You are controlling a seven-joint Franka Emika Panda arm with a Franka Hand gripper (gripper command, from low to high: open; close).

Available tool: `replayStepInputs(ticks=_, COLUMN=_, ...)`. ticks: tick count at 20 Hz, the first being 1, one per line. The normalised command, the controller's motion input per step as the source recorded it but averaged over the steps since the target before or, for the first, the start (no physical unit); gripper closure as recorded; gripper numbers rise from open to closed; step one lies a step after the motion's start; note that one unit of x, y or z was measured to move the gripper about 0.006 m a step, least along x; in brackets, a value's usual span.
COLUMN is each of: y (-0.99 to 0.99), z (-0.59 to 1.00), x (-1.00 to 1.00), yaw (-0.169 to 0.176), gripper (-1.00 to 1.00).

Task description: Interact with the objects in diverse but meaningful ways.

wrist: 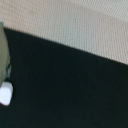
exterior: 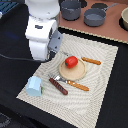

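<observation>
Nearest the camera in the exterior view, a light blue cup (exterior: pixel 34 86) stands at the near corner of a pale woven mat (exterior: pixel 102 75) spread on a black table (exterior: pixel 10 35). Beside it lies a dark brown sausage (exterior: pixel 58 86), then orange-handled cutlery (exterior: pixel 76 85). At mid-mat a red tomato (exterior: pixel 71 62) rests on a round wooden plate (exterior: pixel 75 73); another orange-handled piece (exterior: pixel 91 61) lies just beyond. Two grey pots (exterior: pixel 82 12) sit on a tan surface (exterior: pixel 112 27) at the far edge. The white arm (exterior: pixel 42 30) stands over the mat's far corner; its gripper is part open. The wrist view shows mat (wrist: pixel 75 25), black table (wrist: pixel 70 85) and an unclear greenish object with a white piece at the left edge.
</observation>
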Motion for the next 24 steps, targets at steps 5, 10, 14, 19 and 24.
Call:
replayStepInputs(ticks=5, y=0.36, z=-0.12, x=-0.97, yaw=0.062, gripper=-1.0)
replayStepInputs(ticks=10, y=0.44, z=-0.03, x=-0.94, yaw=0.058, gripper=-1.0)
replayStepInputs(ticks=14, y=0.46, z=-0.08, x=-0.81, yaw=0.085, gripper=-1.0)
replayStepInputs(ticks=19, y=0.46, z=-0.09, x=-0.52, yaw=0.153, gripper=-1.0)
replayStepInputs(ticks=24, y=0.31, z=-0.09, x=-0.02, yaw=0.204, gripper=-1.0)
